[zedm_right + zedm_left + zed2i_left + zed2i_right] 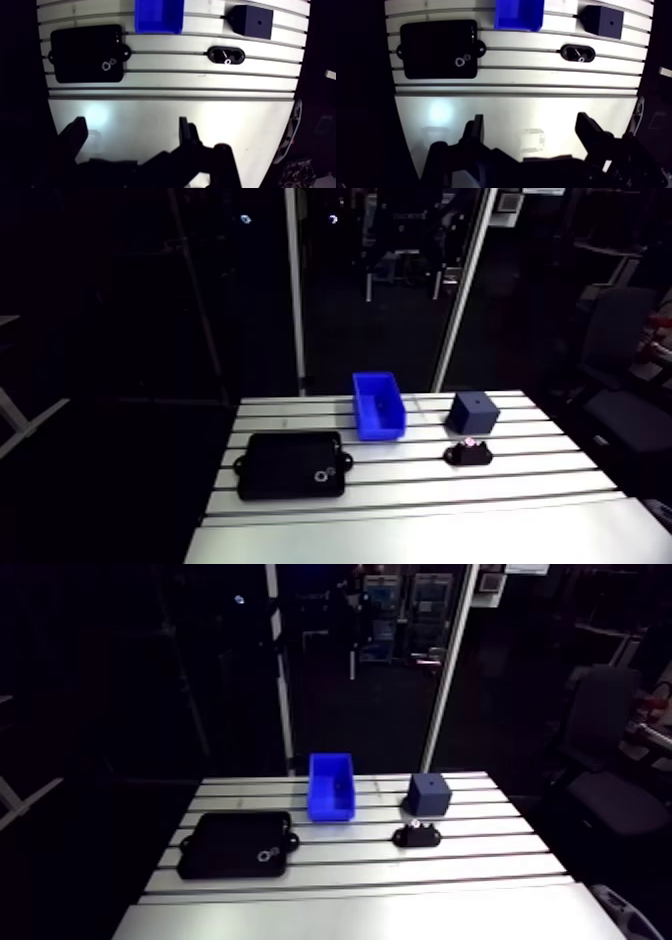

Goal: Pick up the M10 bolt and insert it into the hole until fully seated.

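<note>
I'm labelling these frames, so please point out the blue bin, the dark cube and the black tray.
blue bin (382,428): arm view, its near outer wall.
dark cube (470,420): arm view, its front face.
black tray (280,468): arm view, bare part of its floor.

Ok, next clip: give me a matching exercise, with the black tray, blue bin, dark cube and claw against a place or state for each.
1. black tray
2. blue bin
3. dark cube
4. claw

a. small hole in one face
b. open, holding nothing
c. small round metal parts lying on it
d. open-topped, standing between tray and cube

Pairs: 1-c, 2-d, 3-a, 4-b.
</note>
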You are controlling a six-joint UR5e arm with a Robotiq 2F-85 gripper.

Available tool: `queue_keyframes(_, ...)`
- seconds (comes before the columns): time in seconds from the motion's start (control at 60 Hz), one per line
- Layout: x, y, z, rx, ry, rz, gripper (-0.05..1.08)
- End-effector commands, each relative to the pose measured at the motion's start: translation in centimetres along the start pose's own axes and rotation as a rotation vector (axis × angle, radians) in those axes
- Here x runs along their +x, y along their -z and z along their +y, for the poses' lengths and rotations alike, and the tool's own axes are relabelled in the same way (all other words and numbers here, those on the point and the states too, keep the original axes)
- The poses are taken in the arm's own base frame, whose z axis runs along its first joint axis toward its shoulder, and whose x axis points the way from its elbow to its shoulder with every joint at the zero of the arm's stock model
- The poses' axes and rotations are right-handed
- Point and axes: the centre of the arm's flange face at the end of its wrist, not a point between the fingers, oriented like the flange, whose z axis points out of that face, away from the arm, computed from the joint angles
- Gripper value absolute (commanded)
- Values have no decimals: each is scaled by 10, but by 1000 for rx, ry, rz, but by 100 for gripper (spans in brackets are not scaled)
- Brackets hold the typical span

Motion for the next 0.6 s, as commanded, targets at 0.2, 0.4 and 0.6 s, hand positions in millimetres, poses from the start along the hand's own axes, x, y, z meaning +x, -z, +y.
queue_keyframes(0.2, -2, -5, -2, -2, 4, -11, 1)
queue_keyframes(0.4, -1, -4, -3, -3, 6, -8, 1)
queue_keyframes(0.6, 1, -1, -1, -4, 3, 1, 1)
